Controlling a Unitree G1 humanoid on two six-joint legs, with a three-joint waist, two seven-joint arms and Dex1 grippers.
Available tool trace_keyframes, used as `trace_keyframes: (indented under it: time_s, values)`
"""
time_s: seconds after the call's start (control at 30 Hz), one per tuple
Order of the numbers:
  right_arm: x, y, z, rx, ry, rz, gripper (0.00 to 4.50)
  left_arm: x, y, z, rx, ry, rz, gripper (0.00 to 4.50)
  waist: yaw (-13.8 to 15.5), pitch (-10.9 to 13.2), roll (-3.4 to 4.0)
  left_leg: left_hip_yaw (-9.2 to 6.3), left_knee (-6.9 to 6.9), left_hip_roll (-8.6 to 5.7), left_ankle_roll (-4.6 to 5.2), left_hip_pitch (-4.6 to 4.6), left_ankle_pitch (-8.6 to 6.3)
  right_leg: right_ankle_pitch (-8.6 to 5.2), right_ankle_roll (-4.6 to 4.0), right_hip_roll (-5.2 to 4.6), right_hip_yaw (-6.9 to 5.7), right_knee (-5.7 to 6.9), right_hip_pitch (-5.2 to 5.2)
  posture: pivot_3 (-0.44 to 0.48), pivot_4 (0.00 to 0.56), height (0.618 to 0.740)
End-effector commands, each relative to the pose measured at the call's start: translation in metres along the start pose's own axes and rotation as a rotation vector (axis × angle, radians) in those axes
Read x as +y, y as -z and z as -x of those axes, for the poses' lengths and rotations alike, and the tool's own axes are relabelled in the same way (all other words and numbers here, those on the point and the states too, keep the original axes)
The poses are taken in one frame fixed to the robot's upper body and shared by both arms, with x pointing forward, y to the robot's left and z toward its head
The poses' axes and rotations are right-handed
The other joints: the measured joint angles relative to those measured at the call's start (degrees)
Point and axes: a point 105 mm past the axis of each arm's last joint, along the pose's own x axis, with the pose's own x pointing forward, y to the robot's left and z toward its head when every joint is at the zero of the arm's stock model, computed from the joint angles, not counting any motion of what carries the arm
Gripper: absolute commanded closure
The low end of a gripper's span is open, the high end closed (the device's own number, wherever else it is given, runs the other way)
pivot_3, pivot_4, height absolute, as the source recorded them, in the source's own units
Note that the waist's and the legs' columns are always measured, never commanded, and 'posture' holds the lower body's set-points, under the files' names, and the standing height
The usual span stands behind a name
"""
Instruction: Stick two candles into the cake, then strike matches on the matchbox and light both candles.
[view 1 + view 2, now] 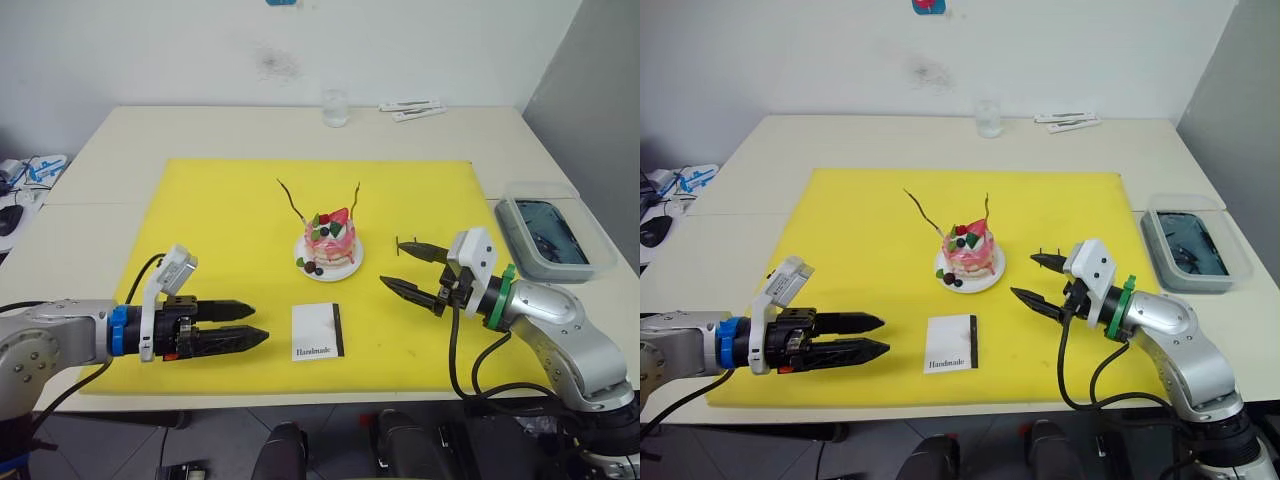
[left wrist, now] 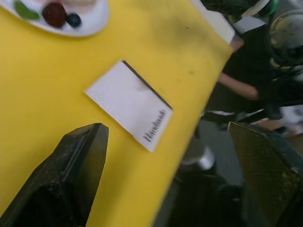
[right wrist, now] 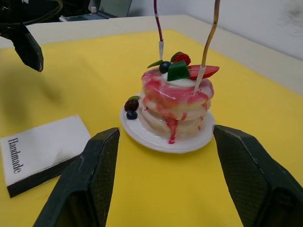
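The cake (image 1: 330, 248) sits on its small white plate (image 1: 347, 269) near the middle of the yellow mat (image 1: 220, 230), with 2 candles (image 1: 293, 200) standing in its top, both unlit. The right gripper (image 1: 412, 266) hovers just to the cake's right, its 2 black fingers spread apart and empty, pointing toward the cake. The left gripper (image 1: 246, 323) hovers low over the mat's near left part, fingers parted wide and holding nothing, tips aimed at the matchbox (image 1: 318, 331).

The matchbox lies flat just in front of the cake, between the 2 grippers, apart from both. "Handmade" is printed in black along its near edge, and a black strip runs down its right side.

Bare mat lies on the cake's left and behind it. A clear glass (image 1: 335, 108) stands at the table's far edge, and a lidded plastic container (image 1: 545, 235) rests off the mat at the right.
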Motion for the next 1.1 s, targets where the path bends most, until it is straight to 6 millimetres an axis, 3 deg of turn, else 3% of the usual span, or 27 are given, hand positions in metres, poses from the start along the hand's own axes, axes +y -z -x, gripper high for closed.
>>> trace_keyframes:
  time_s: [0.03,0.23,0.53,0.63,0.83,0.87,1.1]
  values:
    - [0.005,-0.016,0.003,-0.028,-0.026,0.059,1.26,-0.004,0.005,0.002,0.016,0.048,0.132,0.0,-0.2,0.0,0.0,0.01,0.0,0.0,0.0,0.01,0.0,0.0,0.0,0.0,0.0,0.0,0.0,0.0,0.15,0.74]
    - [0.01,-0.014,0.006,0.007,-0.062,0.07,1.26,0.015,0.015,-0.005,0.052,-0.045,0.239,0.0,-0.1,0.0,0.0,-0.01,-0.01,0.0,-0.01,0.0,0.0,0.01,0.01,0.0,-0.01,0.03,-0.01,0.0,0.15,0.74]
    - [0.027,-0.011,0.002,0.111,-0.239,0.097,1.26,0.026,0.012,-0.028,-0.009,0.025,0.355,0.0,0.2,0.0,-0.02,0.0,0.03,-0.03,-0.02,0.01,0.01,0.15,0.23,-0.02,0.01,0.07,-0.01,0.0,0.15,0.74]
    - [0.03,-0.01,0.003,0.141,-0.298,0.106,2.07,0.029,0.011,-0.033,-0.016,0.039,0.381,0.0,0.2,0.0,-0.04,-0.02,0.07,-0.03,-0.02,0.03,0.01,0.16,0.23,-0.02,-0.01,0.08,0.0,0.0,0.15,0.74]
    - [0.038,-0.003,-0.002,0.214,-0.388,0.137,4.28,0.037,0.018,-0.044,-0.01,0.037,0.428,0.0,0.4,0.0,-0.04,-0.03,0.06,-0.04,-0.02,0.02,0.01,0.17,0.25,-0.03,-0.01,0.07,0.0,0.0,0.15,0.74]
    - [0.039,-0.001,-0.003,0.223,-0.398,0.14,4.46,0.038,0.018,-0.045,-0.014,0.04,0.432,0.0,0.5,0.0,-0.03,-0.03,0.06,-0.04,-0.02,0.02,0.01,0.17,0.26,-0.03,-0.01,0.07,0.01,0.0,0.15,0.74]
    - [0.044,0.013,-0.013,0.26,-0.425,0.162,4.46,0.033,0.015,-0.052,-0.028,0.088,0.434,0.0,1.1,-0.1,-0.06,-0.03,0.14,-0.1,-0.03,0.02,0.02,0.21,0.32,-0.08,0.0,0.05,0.06,0.0,0.15,0.74]
